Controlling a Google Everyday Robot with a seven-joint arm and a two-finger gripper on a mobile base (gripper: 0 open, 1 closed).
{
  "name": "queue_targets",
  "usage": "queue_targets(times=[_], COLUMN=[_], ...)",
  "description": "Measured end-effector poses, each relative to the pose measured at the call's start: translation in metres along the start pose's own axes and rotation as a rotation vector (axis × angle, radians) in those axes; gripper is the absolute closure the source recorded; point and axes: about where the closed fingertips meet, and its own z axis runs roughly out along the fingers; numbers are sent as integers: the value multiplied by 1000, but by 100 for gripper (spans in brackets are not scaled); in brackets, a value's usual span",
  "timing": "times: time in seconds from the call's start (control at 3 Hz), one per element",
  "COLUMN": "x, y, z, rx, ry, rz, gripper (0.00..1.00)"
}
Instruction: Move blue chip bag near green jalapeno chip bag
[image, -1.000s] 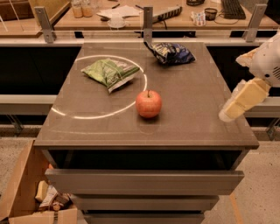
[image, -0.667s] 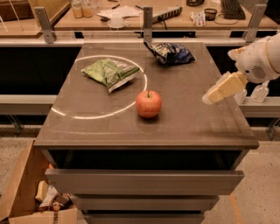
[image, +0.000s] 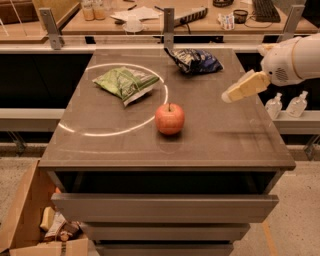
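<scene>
The blue chip bag (image: 194, 60) lies crumpled at the far right part of the table top. The green jalapeno chip bag (image: 125, 83) lies flat at the far left middle, inside a ring of light. My gripper (image: 231, 95) hangs above the table's right side, pointing left, in front of and to the right of the blue bag and apart from it. It holds nothing.
A red apple (image: 170, 119) stands near the table's middle. The grey table (image: 225, 145) has open drawers below its front edge. A cardboard box (image: 30, 225) with items sits on the floor at lower left. Two bottles (image: 286, 105) stand on a shelf to the right.
My gripper has moved back and to the left, from the table's right edge in over the top, closer to the blue bag. The bags and apple have not moved.
</scene>
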Motion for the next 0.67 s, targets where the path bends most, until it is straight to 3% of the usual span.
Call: queue_targets(times=[0.33, 0.67], x=[-2, -8], y=[-6, -20], z=[24, 68], rx=[-5, -35], ry=[-20, -63], rz=[6, 2], gripper=[0, 0])
